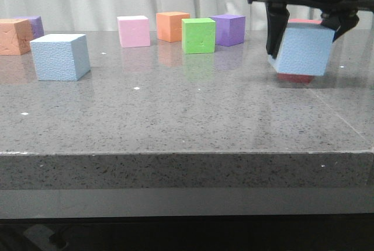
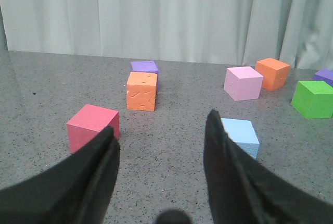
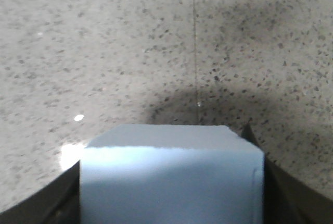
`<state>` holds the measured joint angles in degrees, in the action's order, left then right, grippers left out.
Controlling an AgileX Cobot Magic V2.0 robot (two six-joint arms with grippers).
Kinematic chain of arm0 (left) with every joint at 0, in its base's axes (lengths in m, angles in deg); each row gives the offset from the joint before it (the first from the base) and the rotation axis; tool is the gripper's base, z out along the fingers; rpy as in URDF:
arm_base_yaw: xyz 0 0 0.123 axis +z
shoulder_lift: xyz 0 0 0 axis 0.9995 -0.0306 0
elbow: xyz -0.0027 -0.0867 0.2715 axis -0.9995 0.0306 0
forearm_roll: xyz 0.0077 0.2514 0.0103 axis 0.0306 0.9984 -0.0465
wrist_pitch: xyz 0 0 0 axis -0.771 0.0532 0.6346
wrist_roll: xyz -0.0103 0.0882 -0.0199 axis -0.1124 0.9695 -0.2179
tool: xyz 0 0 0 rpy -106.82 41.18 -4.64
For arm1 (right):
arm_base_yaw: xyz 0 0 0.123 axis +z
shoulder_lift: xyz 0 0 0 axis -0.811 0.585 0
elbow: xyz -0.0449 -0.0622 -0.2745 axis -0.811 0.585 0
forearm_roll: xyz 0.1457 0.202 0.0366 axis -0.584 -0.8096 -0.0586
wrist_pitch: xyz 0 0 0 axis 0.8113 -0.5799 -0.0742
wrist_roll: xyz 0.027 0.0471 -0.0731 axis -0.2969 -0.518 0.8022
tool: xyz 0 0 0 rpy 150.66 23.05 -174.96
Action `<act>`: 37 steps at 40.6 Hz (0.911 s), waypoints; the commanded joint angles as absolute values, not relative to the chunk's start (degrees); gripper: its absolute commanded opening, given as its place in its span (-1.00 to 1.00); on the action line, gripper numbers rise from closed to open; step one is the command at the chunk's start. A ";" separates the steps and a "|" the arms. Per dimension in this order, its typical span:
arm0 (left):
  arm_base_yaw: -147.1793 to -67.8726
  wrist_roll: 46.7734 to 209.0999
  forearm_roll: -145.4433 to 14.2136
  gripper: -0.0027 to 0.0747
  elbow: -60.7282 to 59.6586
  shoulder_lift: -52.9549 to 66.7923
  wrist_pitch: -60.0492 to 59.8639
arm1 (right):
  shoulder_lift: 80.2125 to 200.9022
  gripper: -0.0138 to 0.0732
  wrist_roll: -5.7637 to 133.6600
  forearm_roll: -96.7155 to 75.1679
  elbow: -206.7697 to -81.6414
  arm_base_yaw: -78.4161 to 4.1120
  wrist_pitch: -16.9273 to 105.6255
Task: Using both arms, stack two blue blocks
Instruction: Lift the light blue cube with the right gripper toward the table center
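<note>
One blue block (image 1: 60,56) rests on the table at the left; in the left wrist view it (image 2: 241,136) lies just beyond the right finger. My left gripper (image 2: 158,133) is open and empty, well above the table, and is out of the front view. My right gripper (image 1: 304,44) is shut on the second blue block (image 1: 305,51), holding it slightly tilted and just above the table at the right. In the right wrist view this block (image 3: 171,174) fills the space between the jaws.
A red cube (image 1: 295,77) sits right behind the held block. Pink (image 1: 134,31), orange (image 1: 172,26), green (image 1: 198,35) and purple (image 1: 228,29) cubes line the back. An orange cube (image 1: 13,36) and a purple one (image 1: 34,25) are far left. Another red cube (image 2: 92,127) lies by the left finger.
</note>
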<state>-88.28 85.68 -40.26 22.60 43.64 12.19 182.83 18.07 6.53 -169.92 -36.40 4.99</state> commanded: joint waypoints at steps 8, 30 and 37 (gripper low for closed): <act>-88.69 85.40 -40.25 0.01 20.68 42.65 7.10 | 182.19 0.42 15.94 8.00 -178.16 -27.81 6.16; -88.69 85.40 -40.25 0.01 20.68 42.65 7.10 | 192.18 0.42 -2.80 22.95 -187.01 -18.57 5.55; -88.69 85.40 -40.25 0.01 20.68 42.65 7.10 | 192.29 0.42 -2.67 23.15 -187.01 -18.57 8.10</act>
<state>-88.28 85.68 -40.26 22.60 43.64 12.19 195.48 -2.74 20.64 -185.03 -18.49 4.65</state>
